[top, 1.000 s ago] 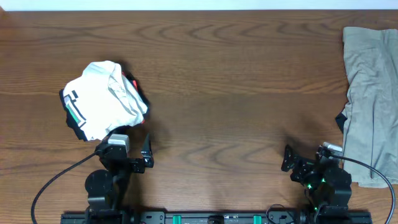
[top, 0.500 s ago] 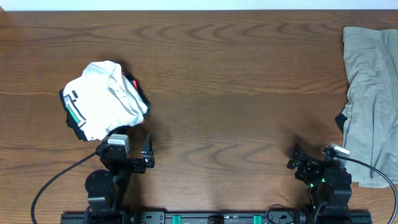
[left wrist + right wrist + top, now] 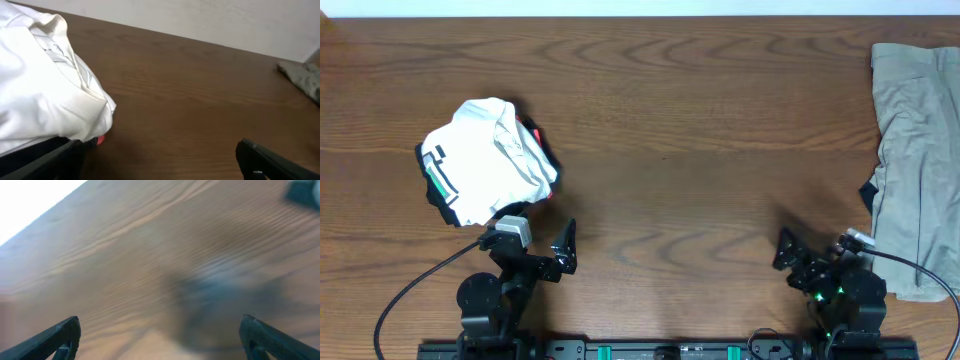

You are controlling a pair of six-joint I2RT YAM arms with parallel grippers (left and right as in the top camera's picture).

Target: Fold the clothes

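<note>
A dark brown counter (image 3: 670,150) with wavy wood grain fills nearly the whole overhead view. Beyond the counter's far edge stands a plain off-white wall (image 3: 200,20), meeting it in a straight line. Light on the counter is soft and even.

The overhead camera looks straight down on the table (image 3: 660,150). The left wrist camera sits low, facing across it past the white top (image 3: 35,85), which the overhead view shares. The right wrist view skims blurred wood closely.

The top (image 3: 485,160) is white (green-black stripes), the shorts (image 3: 915,150) grey-green.
</note>
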